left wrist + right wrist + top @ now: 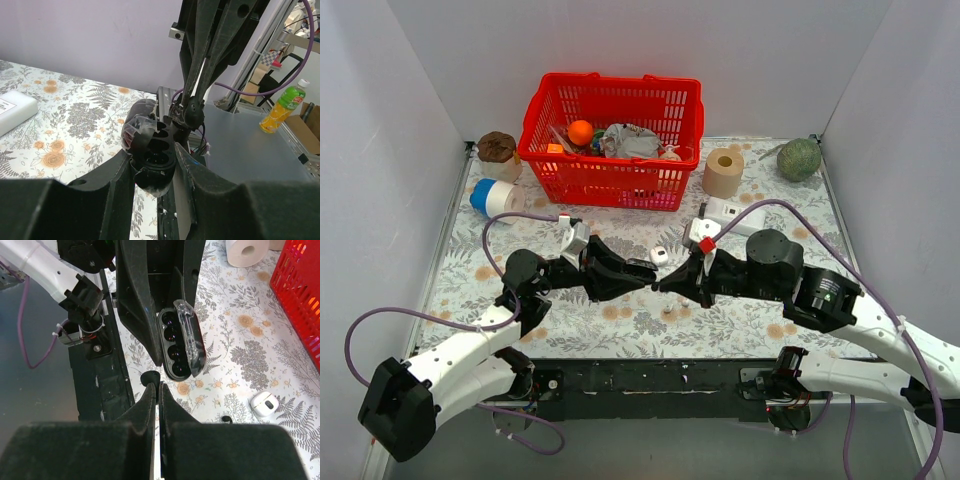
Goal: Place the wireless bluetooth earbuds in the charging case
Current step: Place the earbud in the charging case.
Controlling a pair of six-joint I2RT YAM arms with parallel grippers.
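Wells inside the charging case are indistinctly dark.

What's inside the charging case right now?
The charging case in the left gripper stands open: a row of dark round wells shows. Its clear lid covers one side, and whether any well is filled cannot be told.

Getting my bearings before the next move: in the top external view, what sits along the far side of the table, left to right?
Blue-and-white tape roll → red basket → tan paper roll → green ball.
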